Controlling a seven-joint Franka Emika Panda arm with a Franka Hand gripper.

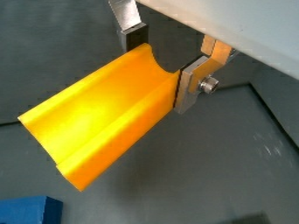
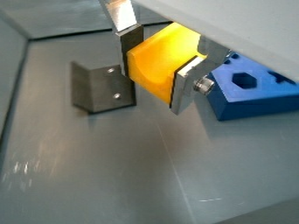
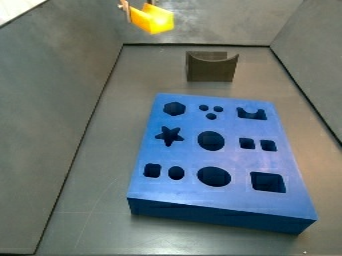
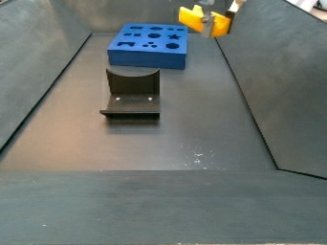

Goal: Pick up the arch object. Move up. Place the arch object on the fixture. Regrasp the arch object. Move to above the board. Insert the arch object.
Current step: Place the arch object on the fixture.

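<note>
Held aloft, well clear of the counter point(image 4: 153, 144): the arch object point(image 1: 100, 114), a yellow-orange block with its curved notch showing along one long face in a wrist view. Clamped at one end between the fingers point(image 1: 188, 86) of the gripper point(image 1: 163, 66), the flat silver plates pinching the block from both sides, one plate carrying a small bolt head on its outer face. Same grasp in a wrist view from another angle, the block point(image 2: 162, 57) sitting between the plates of the gripper point(image 2: 158, 61), with its broad yellow face turned outward. High in a side view, the block point(image 3: 150, 17) near the far wall, above and well apart from everything on the floor; in a side view from the opposite end, the block point(image 4: 194, 16) hanging up by the right wall, to the right of the blue slab. Below and apart from the piece: the fixture point(image 3: 210, 65), a dark bracket with a curved notch in its upright, standing on the counter just beyond the slab's far edge, also seen as an L-shaped bracket on a base plate point(image 4: 130, 94) and close by in a wrist view point(image 2: 100, 84). Farther out: the board point(image 3: 214, 155), a thick blue slab flat on the counter with star, round, hexagon, square and arch cut-outs, seen too in a side view point(image 4: 149, 45), a corner in each wrist view point(image 2: 251, 87) point(image 1: 30, 210).
</note>
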